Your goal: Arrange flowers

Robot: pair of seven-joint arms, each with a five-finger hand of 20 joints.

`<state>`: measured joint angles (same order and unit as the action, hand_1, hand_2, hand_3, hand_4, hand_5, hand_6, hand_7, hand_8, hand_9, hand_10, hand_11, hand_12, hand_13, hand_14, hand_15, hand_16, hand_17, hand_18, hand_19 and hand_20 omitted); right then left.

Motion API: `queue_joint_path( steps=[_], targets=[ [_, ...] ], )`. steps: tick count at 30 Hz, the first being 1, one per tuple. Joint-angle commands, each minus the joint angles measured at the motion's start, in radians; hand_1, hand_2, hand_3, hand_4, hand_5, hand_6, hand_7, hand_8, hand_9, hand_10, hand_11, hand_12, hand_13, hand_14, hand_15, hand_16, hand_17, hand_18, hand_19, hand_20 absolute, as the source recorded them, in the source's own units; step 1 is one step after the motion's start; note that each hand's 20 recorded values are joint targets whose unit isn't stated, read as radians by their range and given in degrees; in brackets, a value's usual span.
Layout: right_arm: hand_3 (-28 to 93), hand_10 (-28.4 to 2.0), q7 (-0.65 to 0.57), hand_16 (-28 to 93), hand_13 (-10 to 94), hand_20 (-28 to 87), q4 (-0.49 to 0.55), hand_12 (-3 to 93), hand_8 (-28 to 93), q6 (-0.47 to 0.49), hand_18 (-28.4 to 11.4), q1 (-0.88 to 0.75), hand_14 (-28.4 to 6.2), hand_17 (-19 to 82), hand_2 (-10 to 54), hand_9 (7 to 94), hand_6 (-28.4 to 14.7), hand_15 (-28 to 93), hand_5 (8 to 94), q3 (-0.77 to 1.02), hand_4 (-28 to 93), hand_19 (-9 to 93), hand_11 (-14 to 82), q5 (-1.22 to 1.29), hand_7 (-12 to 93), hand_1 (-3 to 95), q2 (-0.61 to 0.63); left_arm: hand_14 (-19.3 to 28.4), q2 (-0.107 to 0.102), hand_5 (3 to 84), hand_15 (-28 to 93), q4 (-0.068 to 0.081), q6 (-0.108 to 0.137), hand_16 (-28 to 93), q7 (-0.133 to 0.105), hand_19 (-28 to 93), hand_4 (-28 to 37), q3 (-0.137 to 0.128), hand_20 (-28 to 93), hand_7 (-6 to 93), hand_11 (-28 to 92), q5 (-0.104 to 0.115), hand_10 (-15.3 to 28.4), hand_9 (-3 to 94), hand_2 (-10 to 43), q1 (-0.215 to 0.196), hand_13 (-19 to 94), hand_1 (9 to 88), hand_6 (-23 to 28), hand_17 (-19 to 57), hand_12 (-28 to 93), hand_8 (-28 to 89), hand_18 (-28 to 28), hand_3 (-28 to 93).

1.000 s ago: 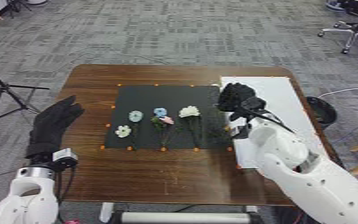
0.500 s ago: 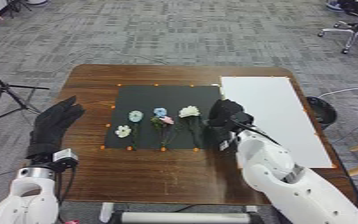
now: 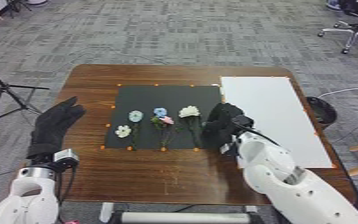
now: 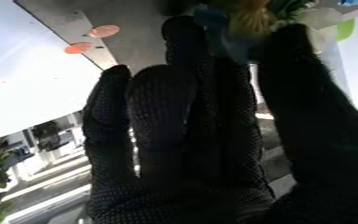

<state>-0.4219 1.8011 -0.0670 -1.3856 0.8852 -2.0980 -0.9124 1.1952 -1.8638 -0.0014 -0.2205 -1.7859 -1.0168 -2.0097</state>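
Over, perhaps on, the mat [image 3: 144, 96]: right hand [image 3: 222, 122]

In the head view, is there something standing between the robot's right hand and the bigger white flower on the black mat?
Nothing visible stands between the right hand and the bigger white flower, with a narrow strip of the black mat between them.

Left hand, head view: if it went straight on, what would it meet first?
For the left hand, the way over the table looks free to the far edge, though height is unclear.
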Motion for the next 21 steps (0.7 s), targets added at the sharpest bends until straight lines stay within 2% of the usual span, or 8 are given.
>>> queue_joint_path(
  steps=[1,10,14,16,18,21],
  targets=[
    [63,-12.7,0.019,33,75,55,0.027,15.5,-9,0.017,-22.9,-0.008,-8.8,33,-9.5,76.3,-1.0,67,68.9,0.019,-14,69,13.1,0.006,13,40.3,0.002,18.5,-0.003,44.9,23,0.000,-0.017,0,0.008,14,-25.0,0.004,20,12.8,21,-0.007,14.1,46.7,-1.1,-0.002,36,27.3,3.6,4.3,13,-7,14.3,69],
    [64,-14.6,0.034,33,74,55,0.083,14.5,-9,0.023,-23.4,-0.012,-9.5,32,-9.5,72.6,-1.6,65,65.3,0.066,-15,68,10.8,0.027,12,34.0,0.018,18.5,-0.006,44.7,23,0.001,-0.029,0,-0.001,14,-24.6,-0.001,20,12.8,21,-0.012,14.0,46.4,-3.4,-0.001,36,26.6,3.6,4.3,13,-7,14.3,70],
    [63,-15.3,0.085,32,71,53,0.135,14.9,-8,0.051,-23.5,-0.055,-11.2,30,-9.5,69.1,-2.0,62,63.9,0.177,-15,64,10.0,0.160,12,31.4,0.018,18.6,-0.003,44.4,22,-0.008,-0.028,1,-0.007,14,-24.3,-0.001,20,12.8,20,-0.014,14.0,46.3,-4.9,-0.007,36,26.3,3.5,4.2,13,-7,14.3,70],
    [64,-16.0,0.162,28,69,49,0.165,15.0,-8,0.191,-22.2,-0.114,-12.6,28,-8.4,65.7,-2.7,50,62.5,0.329,-13,57,8.9,0.361,11,28.2,-0.001,18.6,0.006,44.4,22,-0.025,-0.030,1,-0.018,14,-24.4,-0.009,20,12.8,20,-0.042,13.9,46.2,-5.0,-0.017,36,26.3,3.5,4.2,13,-7,14.4,70],
    [64,-15.6,0.196,27,66,43,0.193,14.2,-8,0.312,-20.5,-0.199,-13.5,27,-4.0,62.8,-2.7,35,60.8,0.492,-14,50,8.3,0.586,10,27.4,-0.027,18.6,0.013,44.4,22,-0.045,-0.037,1,-0.034,14,-24.6,-0.013,20,12.7,20,-0.071,13.9,46.2,-4.9,-0.024,35,26.3,3.4,4.2,13,-7,14.3,70],
    [63,-15.5,0.250,25,56,36,0.228,13.6,-7,0.276,-18.6,-0.350,-15.1,24,0.9,58.5,-2.8,18,58.0,0.658,-15,38,7.6,1.014,10,25.5,-0.061,18.6,0.017,44.5,22,-0.076,-0.048,1,-0.057,13,-24.9,-0.022,20,12.7,20,-0.132,14.0,46.3,-4.6,-0.036,36,26.1,3.4,4.3,13,-7,14.3,70]
  ],
)
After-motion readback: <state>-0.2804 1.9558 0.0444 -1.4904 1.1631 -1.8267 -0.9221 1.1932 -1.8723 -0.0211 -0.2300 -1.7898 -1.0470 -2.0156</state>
